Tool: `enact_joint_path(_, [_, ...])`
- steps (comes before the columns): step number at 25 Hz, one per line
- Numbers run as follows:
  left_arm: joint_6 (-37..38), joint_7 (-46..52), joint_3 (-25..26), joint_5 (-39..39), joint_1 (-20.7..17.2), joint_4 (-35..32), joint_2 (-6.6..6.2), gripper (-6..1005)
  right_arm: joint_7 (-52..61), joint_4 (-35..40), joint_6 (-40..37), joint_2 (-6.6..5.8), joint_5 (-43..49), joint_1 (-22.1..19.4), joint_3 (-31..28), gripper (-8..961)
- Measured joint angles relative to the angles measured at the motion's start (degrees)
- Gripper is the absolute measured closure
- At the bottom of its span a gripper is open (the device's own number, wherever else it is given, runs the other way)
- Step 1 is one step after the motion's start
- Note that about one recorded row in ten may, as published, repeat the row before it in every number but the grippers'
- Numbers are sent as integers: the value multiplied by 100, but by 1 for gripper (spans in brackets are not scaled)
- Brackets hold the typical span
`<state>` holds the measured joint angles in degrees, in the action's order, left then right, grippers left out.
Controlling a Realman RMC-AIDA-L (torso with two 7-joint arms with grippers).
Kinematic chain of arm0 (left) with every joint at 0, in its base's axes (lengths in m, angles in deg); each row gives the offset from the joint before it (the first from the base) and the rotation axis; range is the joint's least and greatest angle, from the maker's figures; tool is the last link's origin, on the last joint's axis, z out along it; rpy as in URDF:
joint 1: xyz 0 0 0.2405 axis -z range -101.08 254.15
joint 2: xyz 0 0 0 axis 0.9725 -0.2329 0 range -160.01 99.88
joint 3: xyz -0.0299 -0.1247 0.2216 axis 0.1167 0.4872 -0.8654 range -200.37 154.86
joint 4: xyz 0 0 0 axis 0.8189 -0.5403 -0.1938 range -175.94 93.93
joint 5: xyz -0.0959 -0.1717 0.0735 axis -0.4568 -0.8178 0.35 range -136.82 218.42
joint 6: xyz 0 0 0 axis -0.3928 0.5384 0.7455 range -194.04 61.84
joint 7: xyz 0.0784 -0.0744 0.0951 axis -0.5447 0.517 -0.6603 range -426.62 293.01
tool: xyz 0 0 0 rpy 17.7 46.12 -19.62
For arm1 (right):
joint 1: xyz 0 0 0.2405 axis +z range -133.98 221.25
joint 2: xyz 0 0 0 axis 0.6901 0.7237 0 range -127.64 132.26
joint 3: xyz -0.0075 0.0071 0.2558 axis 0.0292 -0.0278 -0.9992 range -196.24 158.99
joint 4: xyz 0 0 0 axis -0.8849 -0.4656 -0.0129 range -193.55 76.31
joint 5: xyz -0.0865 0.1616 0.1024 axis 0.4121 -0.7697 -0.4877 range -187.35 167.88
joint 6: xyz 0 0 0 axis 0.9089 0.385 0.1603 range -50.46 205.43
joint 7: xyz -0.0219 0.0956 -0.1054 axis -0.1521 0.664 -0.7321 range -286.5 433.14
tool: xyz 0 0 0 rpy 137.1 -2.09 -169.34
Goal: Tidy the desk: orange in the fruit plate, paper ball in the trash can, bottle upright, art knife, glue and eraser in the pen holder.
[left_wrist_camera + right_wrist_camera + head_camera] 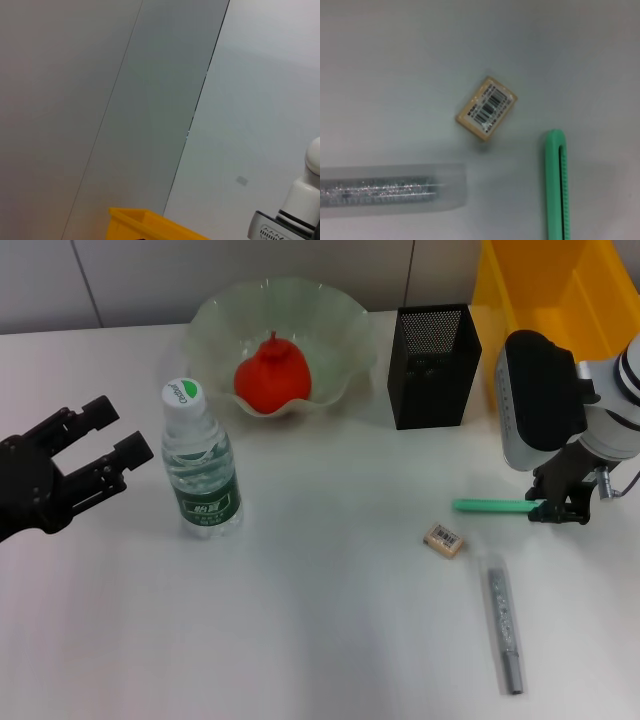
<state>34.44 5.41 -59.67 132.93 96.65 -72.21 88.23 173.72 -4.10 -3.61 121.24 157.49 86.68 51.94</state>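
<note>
The left gripper [105, 445] hangs idle with fingers spread beside the upright bottle [200, 465]. The orange [272, 375] sits in the fruit plate [340, 315]. Eraser [444, 539] and glue [504, 620] lie loose. The right gripper [560, 508] pinches the knife [492, 506] by one end, likely bound for the pen holder [434, 365].

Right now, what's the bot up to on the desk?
The right hand grips one end of the green art knife. The eraser and glue tube lie loose on the desk. The bottle stands upright, and the orange sits in the fruit plate. The left hand waits open beside the bottle.
</note>
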Motion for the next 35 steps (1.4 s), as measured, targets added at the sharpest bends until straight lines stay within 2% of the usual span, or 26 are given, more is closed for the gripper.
enact_joint_path(7, [0, 12, -6, -10, -10, 0, 0, 213, 38, 137, -28, 0, 2, -29, 3, 785])
enact_joint_path(19, [1, 12, -18, -22, -17, 0, -1, 213, 441, 735, -660, 44, -105, 32, 78, 786])
enact_joint_path(30, [41, 3, -17, 7, -36, 0, -25, 213, 1455, 840, -763, 47, -187, 601, 762, 786])
enact_joint_path(35, [43, 9, -22, 16, -92, 0, -36, 213, 1716, 701, -885, 41, -130, 879, 810, 785])
